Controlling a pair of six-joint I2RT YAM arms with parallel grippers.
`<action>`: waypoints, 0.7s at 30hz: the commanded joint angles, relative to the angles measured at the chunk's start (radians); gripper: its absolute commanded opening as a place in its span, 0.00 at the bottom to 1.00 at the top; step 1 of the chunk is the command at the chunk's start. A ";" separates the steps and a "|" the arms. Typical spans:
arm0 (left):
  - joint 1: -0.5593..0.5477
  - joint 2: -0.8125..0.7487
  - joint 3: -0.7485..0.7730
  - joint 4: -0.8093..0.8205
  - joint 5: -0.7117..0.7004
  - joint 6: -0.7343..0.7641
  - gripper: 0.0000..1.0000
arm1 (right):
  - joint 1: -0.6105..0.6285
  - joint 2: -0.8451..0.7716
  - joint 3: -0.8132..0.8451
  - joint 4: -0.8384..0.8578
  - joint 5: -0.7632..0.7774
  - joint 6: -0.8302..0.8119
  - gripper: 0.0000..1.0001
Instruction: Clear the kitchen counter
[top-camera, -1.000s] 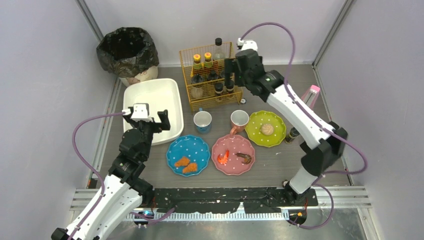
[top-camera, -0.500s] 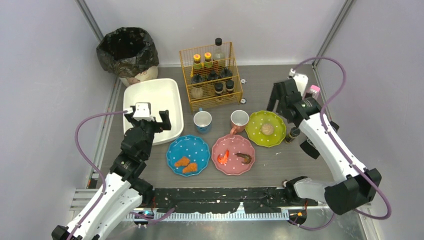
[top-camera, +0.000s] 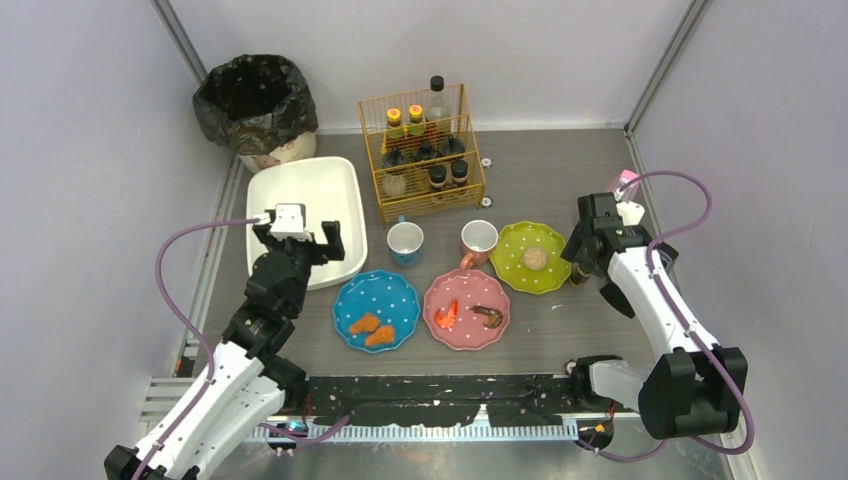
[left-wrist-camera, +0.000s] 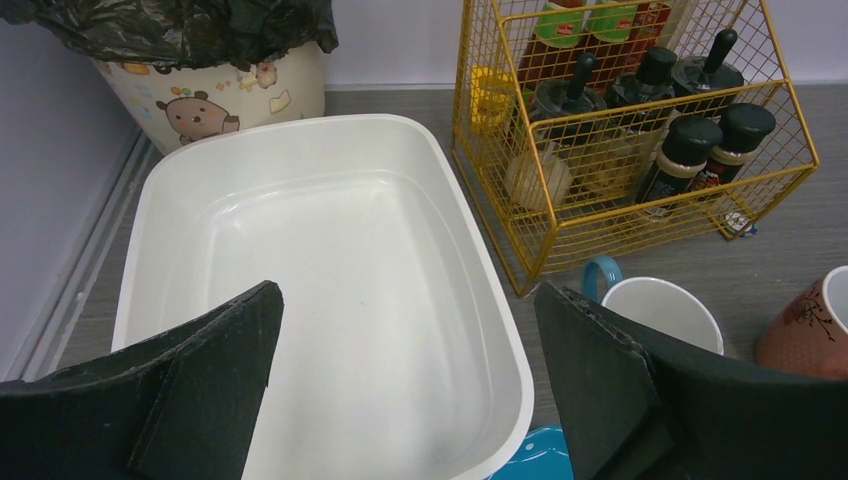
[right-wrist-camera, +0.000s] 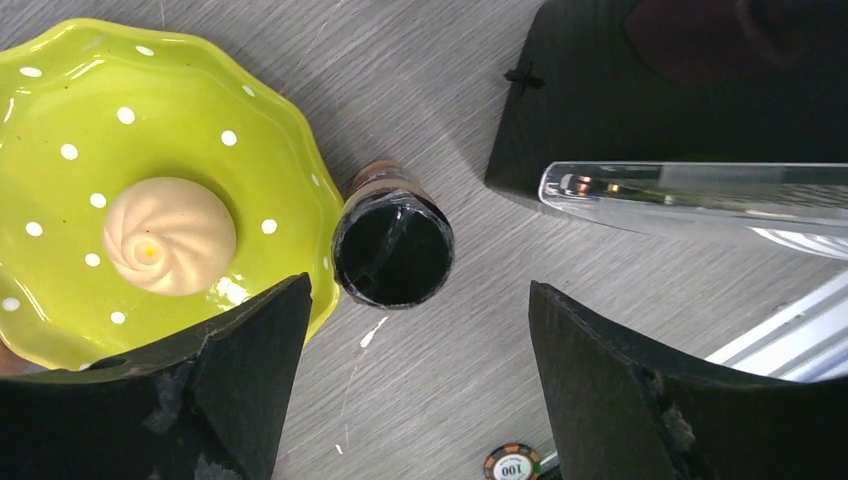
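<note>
The kitchen counter (top-camera: 540, 180) is a grey wood-grain top. On it are a blue plate (top-camera: 376, 310) with fried pieces, a pink plate (top-camera: 466, 310) with shrimp, a green plate (top-camera: 530, 257) with a bun, a blue mug (top-camera: 405, 243) and a pink mug (top-camera: 478, 240). My right gripper (top-camera: 582, 246) is open above a small black-capped bottle (right-wrist-camera: 392, 250), which stands just right of the green plate (right-wrist-camera: 120, 150). In the right wrist view my right gripper (right-wrist-camera: 418, 300) is empty. My left gripper (top-camera: 297, 245) is open and empty over the middle of the white tub; it also shows in the left wrist view (left-wrist-camera: 408, 295).
A yellow wire rack (top-camera: 420, 150) of bottles stands at the back. A bin (top-camera: 255, 100) lined with a black bag sits at the back left. A pink-topped object (top-camera: 625, 183) stands by the right wall. A poker chip (right-wrist-camera: 512, 465) lies near the bottle. The tub (left-wrist-camera: 330, 300) holds nothing.
My right arm swung from the wire rack at the back over to the right, then came down over the small bottle beside the green plate. The left arm barely moved.
</note>
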 joint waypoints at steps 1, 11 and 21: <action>0.000 -0.009 0.036 0.034 0.004 -0.013 0.99 | -0.019 0.002 -0.037 0.125 -0.061 0.021 0.83; 0.000 -0.014 0.036 0.035 0.005 -0.012 0.99 | -0.037 0.043 -0.075 0.207 -0.061 -0.013 0.64; 0.000 -0.011 0.036 0.039 0.010 -0.013 0.99 | -0.033 -0.022 0.024 0.149 -0.029 -0.046 0.21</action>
